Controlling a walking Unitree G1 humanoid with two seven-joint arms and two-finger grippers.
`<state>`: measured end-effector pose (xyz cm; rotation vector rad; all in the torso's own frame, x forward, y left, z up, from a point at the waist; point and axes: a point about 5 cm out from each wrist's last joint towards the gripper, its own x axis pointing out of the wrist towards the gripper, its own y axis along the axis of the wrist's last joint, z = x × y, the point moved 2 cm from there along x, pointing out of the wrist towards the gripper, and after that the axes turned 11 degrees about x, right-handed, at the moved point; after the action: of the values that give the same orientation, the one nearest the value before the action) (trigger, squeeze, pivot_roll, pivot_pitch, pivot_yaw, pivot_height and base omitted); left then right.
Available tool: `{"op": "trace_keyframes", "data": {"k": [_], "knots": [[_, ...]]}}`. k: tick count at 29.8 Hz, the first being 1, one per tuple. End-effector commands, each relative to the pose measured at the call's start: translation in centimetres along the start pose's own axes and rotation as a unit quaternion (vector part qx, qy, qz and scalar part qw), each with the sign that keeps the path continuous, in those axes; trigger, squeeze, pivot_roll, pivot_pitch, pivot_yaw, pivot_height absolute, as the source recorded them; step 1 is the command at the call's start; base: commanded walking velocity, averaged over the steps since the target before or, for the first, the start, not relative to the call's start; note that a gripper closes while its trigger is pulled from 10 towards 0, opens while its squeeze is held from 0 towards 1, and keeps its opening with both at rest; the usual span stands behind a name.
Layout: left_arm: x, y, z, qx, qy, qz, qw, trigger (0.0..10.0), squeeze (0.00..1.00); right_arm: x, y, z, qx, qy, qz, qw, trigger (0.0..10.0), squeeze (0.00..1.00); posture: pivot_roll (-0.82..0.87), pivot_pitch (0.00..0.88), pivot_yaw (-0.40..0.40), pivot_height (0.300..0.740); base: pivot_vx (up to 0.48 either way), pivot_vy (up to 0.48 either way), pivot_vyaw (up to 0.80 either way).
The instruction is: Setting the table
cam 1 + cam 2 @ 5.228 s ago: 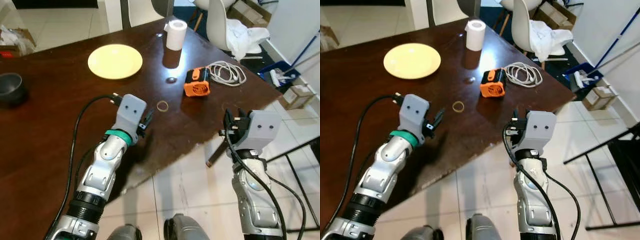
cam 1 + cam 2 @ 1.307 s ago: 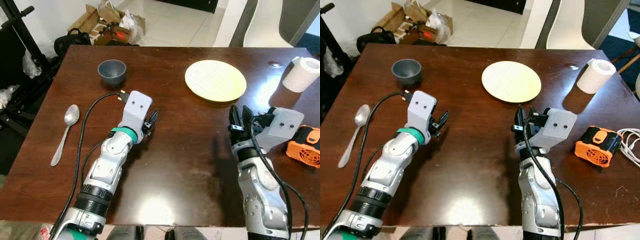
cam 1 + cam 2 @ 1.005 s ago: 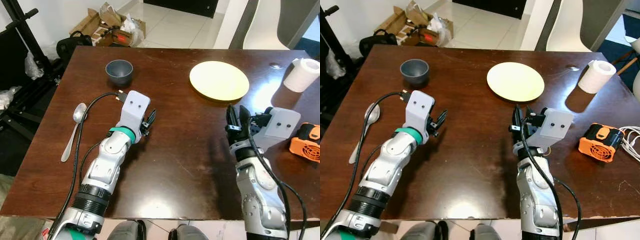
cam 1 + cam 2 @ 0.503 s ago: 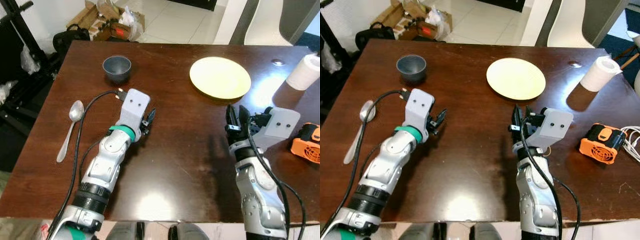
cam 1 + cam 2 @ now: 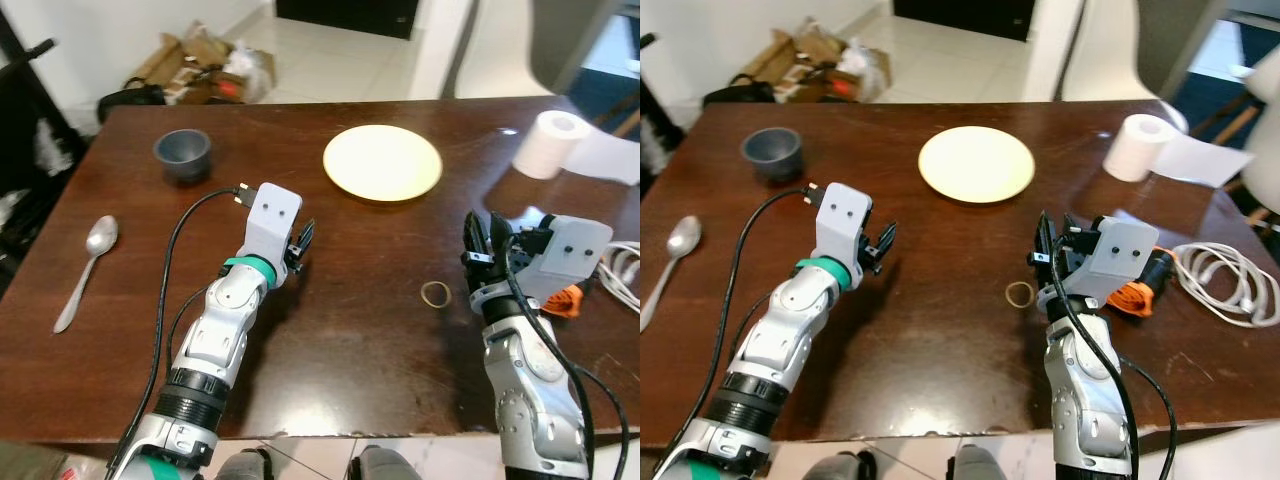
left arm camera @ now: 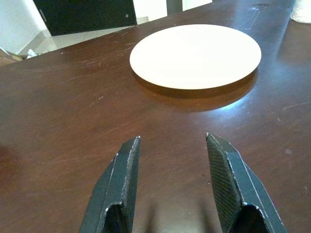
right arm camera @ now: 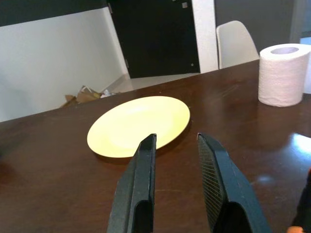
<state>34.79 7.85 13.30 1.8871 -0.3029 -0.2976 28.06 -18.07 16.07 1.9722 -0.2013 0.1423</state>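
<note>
Both arms hover low over the dark, glossy wooden table (image 5: 350,330). Left gripper (image 6: 171,145) has its jaws open and empty, and so does the right gripper (image 7: 175,141). A thin rubber ring (image 5: 435,292) lies just beside the right gripper. An orange gadget (image 5: 1137,290) is half hidden behind that wrist. Out left lies a metal spoon (image 5: 84,270). Farther off sit a round, pale yellow plate (image 5: 382,162), a small dark bowl (image 5: 182,152) and a white paper roll (image 5: 1137,146).

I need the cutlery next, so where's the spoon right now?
The spoon lies on the table's far left side in the left eye view, near the left edge, below the dark bowl and well left of the left gripper.
</note>
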Motion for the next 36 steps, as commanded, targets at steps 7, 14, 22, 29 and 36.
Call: {"op": "trace_keyframes", "data": {"k": [7, 14, 22, 29, 36], "knots": [[-0.1, -0.8, -0.4, 0.009, 0.002, -0.016, 1.0, 10.0, 0.0, -0.1, -0.2, -0.3, 0.003, 0.002, -0.003, 1.0, 10.0, 0.0, -0.05, 0.0, 0.068, 0.74, 0.0, 0.0, 0.0], [0.4, 0.8, -3.9, 0.098, -0.02, 0.007, 0.995, 10.0, 0.0, 0.0, 1.4, -2.6, -0.047, 0.094, -0.003, 0.994, 10.0, 0.0, -0.05, 0.0, 0.073, 0.74, 0.0, 0.0, 0.0], [0.0, 0.8, -12.8, 0.104, -0.051, -0.063, 0.991, 10.0, 0.0, 0.9, 4.6, -4.9, -0.039, 0.143, 0.037, 0.988, 10.0, 0.0, -0.03, 0.029, 0.074, 0.74, 0.0, 0.0, 0.0], [-1.2, -0.1, -15.8, 0.112, -0.041, -0.093, 0.988, 10.0, 0.0, 1.7, 3.3, -1.5, -0.074, 0.07, -0.018, 0.995, 10.0, 0.0, 0.0, 0.054, 0.056, 0.74, 0.0, 0.0, 0.0], [1.8, 2.3, -9.6, 0.074, -0.057, -0.015, 0.996, 10.0, 0.0, 2.9, 3.5, 1.6, -0.051, 0.026, -0.04, 0.998, 10.0, 0.0, 0.0, 0.081, 0.058, 0.74, 0.0, 0.0, 0.0]]}}
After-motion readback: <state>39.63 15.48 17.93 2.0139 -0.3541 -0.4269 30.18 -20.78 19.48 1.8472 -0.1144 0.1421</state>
